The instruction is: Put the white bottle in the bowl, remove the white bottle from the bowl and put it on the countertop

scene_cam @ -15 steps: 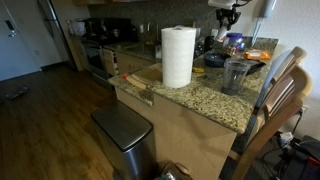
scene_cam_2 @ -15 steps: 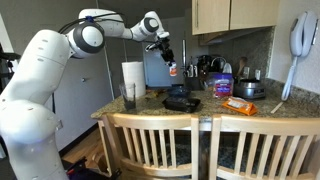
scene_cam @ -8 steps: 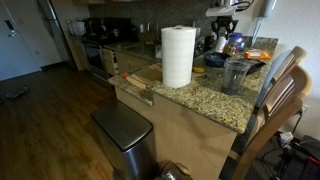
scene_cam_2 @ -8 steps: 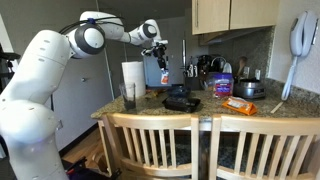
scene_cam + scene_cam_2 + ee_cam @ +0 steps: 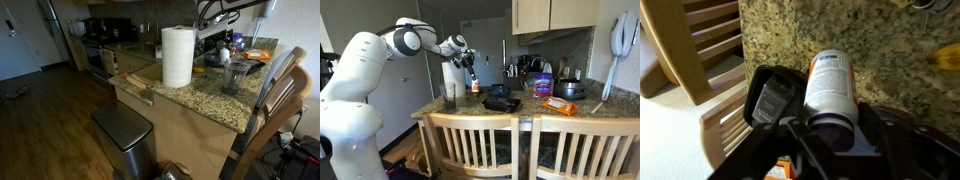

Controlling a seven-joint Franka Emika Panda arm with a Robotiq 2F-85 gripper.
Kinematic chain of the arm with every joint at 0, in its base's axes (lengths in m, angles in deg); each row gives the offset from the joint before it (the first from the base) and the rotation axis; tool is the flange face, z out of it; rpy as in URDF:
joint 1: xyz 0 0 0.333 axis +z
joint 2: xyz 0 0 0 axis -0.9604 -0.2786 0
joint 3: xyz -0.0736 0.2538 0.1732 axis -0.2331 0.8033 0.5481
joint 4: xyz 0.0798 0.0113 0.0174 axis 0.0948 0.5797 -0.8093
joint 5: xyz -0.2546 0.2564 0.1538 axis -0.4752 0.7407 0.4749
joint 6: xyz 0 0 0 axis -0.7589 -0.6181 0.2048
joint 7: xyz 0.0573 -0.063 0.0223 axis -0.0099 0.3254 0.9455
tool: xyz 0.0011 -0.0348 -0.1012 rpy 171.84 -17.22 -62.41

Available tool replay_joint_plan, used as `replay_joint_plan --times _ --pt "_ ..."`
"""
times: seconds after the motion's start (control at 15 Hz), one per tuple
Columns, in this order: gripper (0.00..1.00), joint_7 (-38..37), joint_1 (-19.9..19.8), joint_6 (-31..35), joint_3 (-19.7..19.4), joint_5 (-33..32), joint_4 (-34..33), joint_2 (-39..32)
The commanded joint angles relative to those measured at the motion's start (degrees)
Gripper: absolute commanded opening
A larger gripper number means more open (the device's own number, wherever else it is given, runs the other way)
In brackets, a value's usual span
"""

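Inventory of your scene, item by item:

1. Gripper (image 5: 826,108). It enters the wrist view from the bottom edge. Its fingers (image 5: 770,97) are clamped on either side of the white bottle.
2. White bottle (image 5: 832,85). It is held in your gripper, lying lengthwise in the wrist view with an orange-edged label facing the camera and a dark purple-blue end nearest the wrist. In an exterior view the bottle (image 5: 474,86) hangs in the air above the countertop, clear of the surface. It is not in the bowl.
3. Countertop (image 5: 790,35). A speckled beige-and-brown stone slab, visible directly under the bottle in the wrist view and in both exterior views.
4. Bowl (image 5: 502,103). Low, dark and round, it rests on the countertop apart from the held bottle, on the cabinet side. You cannot tell from these views what lies in it.
5. Paper towel roll (image 5: 453,75). It stands upright just behind your gripper in an exterior view and is tall and white (image 5: 178,55).
6. Tumbler (image 5: 449,95). Clear grey and upright, it sits near the counter edge, below and beside the bottle.
7. Blue-lidded jar (image 5: 542,86). It stands past the bowl, near the back wall.
8. Orange packet (image 5: 560,104). It lies flat on the countertop.
9. Wooden chairs (image 5: 480,145). They are drawn up along the counter's near edge.
10. Steel bin (image 5: 124,130). It stands on the floor beside the cabinet.
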Motion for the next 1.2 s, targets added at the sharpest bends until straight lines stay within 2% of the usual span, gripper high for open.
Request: replay_joint_plan --times 0.0,0.27,0.47,0.8,1.13 --pt "0.30 -0.87 0.06 -0.47 -0.70 -2.56 2.35 1.03" --pt "0.30 -4.75 -1.19 3.11 -0.61 -1.11 4.26 1.93" --pt "0.30 -8.29 -2.04 9.13 -0.14 0.37 6.40 2.45" --pt "0.30 -14.81 -0.82 20.75 -0.01 0.53 11.05 3.32" --pt "0.30 -17.81 -0.03 25.45 -0.08 0.25 14.38 3.48"
